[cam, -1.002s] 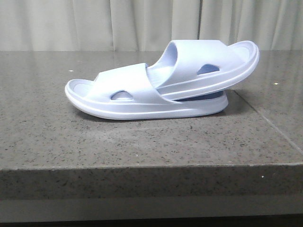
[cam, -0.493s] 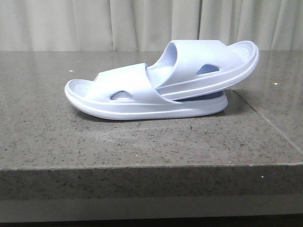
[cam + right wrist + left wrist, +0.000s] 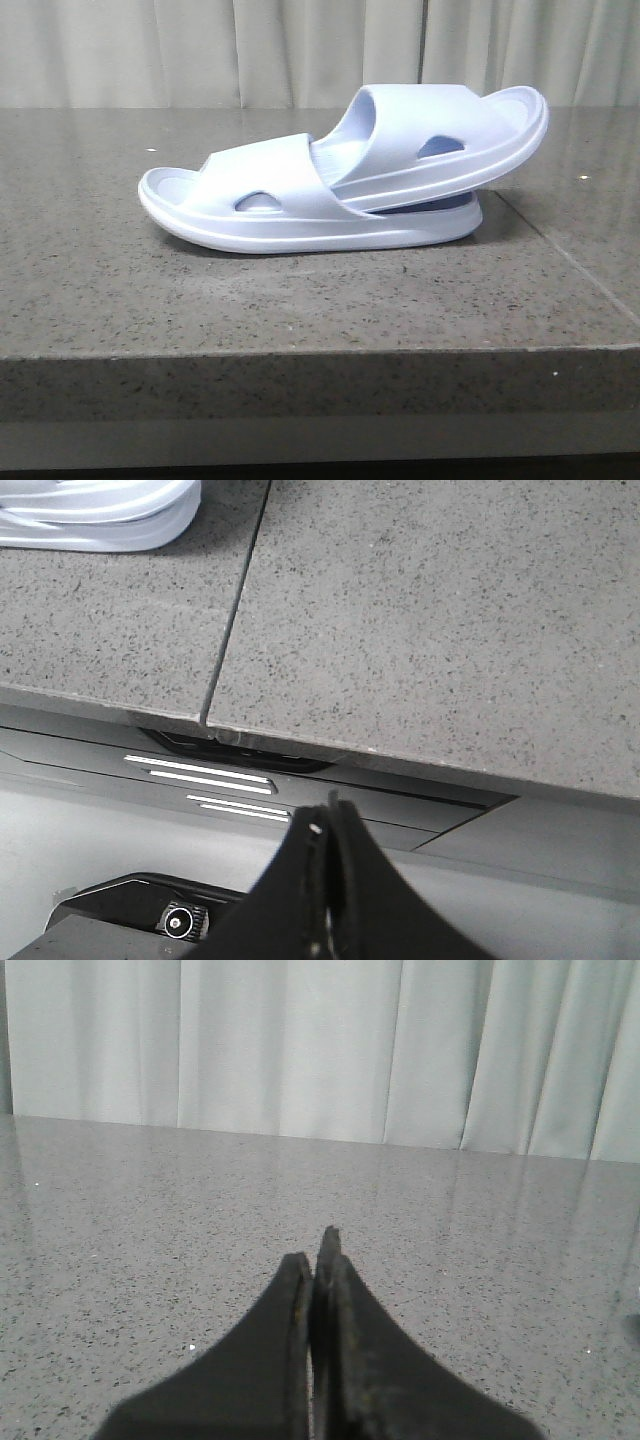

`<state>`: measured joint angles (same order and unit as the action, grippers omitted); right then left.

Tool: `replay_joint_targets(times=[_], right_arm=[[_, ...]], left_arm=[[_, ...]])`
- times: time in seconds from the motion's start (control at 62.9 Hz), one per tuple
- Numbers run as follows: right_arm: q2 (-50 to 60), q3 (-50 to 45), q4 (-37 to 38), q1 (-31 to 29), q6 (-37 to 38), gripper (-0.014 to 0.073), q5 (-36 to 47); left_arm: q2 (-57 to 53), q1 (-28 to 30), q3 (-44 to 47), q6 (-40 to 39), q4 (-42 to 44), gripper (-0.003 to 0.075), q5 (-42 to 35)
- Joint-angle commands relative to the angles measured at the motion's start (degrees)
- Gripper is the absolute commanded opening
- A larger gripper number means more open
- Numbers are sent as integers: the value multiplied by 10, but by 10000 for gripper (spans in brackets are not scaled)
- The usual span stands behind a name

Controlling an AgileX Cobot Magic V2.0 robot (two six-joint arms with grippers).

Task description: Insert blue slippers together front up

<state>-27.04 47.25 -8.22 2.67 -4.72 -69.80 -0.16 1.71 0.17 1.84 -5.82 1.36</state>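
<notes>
Nesting strap-in-strap, pale blue slippers [image 3: 340, 175] — ridged soles, oval cutouts.

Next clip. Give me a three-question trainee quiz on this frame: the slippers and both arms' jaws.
1. True or false: the upper slipper lies flat on the stone table.
2. How do the left gripper and right gripper stand: A both shut, empty; B both open; C one holding a slipper?
3. Which end of the lower slipper carries the upper one, in the front view?

Key
1. False: its end is tucked behind the lower slipper's strap and it tilts up to the right.
2. A.
3. Its right end.
</notes>
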Motion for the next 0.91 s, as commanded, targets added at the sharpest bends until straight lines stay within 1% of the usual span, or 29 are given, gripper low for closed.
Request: replay_joint_targets(times=[0.0, 0.541, 0.604, 0.7, 0.795, 0.89], right_arm=[[-4, 12, 2, 1, -2, -118, 29], [-4, 12, 2, 1, -2, -118, 29], [-1, 11, 19, 1, -4, -118, 38], [13, -6, 25, 2, -7, -118, 89], [42, -58, 31, 2, -9, -118, 204], [84, -139, 35, 2, -9, -118, 329]], left_arm=[[-10, 1, 3, -6, -3, -20, -45], [-10, 1, 3, -6, -3, -20, -45], [-10, 1, 3, -6, -3, -20, -45], [-10, 1, 3, -6, -3, -20, -45], [-10, 1, 3, -6, -3, -20, -45], [-10, 1, 3, -6, -3, -20, -45]])
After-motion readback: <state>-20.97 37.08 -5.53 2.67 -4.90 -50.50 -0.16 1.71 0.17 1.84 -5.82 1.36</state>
